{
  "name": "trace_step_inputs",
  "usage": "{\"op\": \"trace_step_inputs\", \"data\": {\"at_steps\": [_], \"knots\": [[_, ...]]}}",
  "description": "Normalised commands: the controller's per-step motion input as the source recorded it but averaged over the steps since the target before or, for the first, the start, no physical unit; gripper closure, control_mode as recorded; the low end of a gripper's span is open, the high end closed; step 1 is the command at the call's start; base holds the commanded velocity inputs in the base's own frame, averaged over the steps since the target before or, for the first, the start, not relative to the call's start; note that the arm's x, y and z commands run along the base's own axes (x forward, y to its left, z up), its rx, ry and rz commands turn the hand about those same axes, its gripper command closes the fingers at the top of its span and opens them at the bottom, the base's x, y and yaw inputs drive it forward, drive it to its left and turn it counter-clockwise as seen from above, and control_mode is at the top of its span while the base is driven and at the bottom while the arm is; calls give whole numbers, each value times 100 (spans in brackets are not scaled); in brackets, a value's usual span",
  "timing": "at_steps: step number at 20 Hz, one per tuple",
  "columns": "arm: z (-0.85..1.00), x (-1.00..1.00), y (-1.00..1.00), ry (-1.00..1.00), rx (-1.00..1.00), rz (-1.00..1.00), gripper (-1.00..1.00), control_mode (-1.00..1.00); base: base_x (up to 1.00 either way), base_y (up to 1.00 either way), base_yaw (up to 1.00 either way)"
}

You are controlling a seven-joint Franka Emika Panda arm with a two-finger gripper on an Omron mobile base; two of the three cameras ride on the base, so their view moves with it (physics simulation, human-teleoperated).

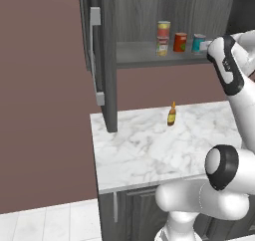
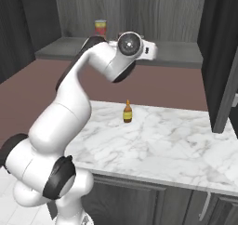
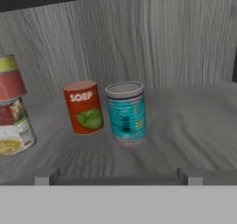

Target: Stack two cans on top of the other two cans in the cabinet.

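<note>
In the left base view, the cabinet [image 1: 149,16] is seen with its tall door [image 1: 102,56] swung open toward the camera, a pale handle [image 1: 95,58] on its edge. On the grey shelf [image 1: 139,53] a short red-and-yellow can [image 1: 163,29] is stacked on the cream-labelled can [image 1: 162,46]. Just to the right stands the red-orange can [image 1: 180,42], and beside that the teal-blue can [image 1: 198,43], both directly on the shelf. The white arm [image 1: 231,65] is raised at the right, reaching toward the shelf next to the teal-blue can; the jaws themselves cannot be made out here. Below, a small amber bottle [image 1: 172,115] stands upright on the marble tabletop [image 1: 149,145].

In the right base view, the arm [image 2: 74,103] is bent up from the lower left, its wrist held in front of the shelf [image 2: 176,52]. The top of the stacked can [image 2: 100,28] is visible behind it. The amber bottle [image 2: 127,112] stands on the tabletop [image 2: 162,145].

In the hand view, the red-orange can [image 3: 84,107] and the teal-blue can [image 3: 126,113] are seen upright, close side by side but apart, on the shelf [image 3: 185,121]. At the left edge the stacked pair is partly cut off, the red-and-yellow can [image 3: 9,79] resting on the cream-labelled can [image 3: 14,130]. The two fingertips [image 3: 46,176] are set wide apart at the bottom, with nothing between them.
</note>
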Motion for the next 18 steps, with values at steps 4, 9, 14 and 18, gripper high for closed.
{"op": "trace_step_inputs", "data": {"at_steps": [4,9,14,18], "knots": [[-5,3,-17,2,0,16,-100,-100,0,0,0],[0,5,-9,4,0,10,-100,-100,0,0,0],[1,10,0,8,0,7,-100,-100,0,0,0],[0,20,6,1,0,1,-100,-100,0,0,0]]}}
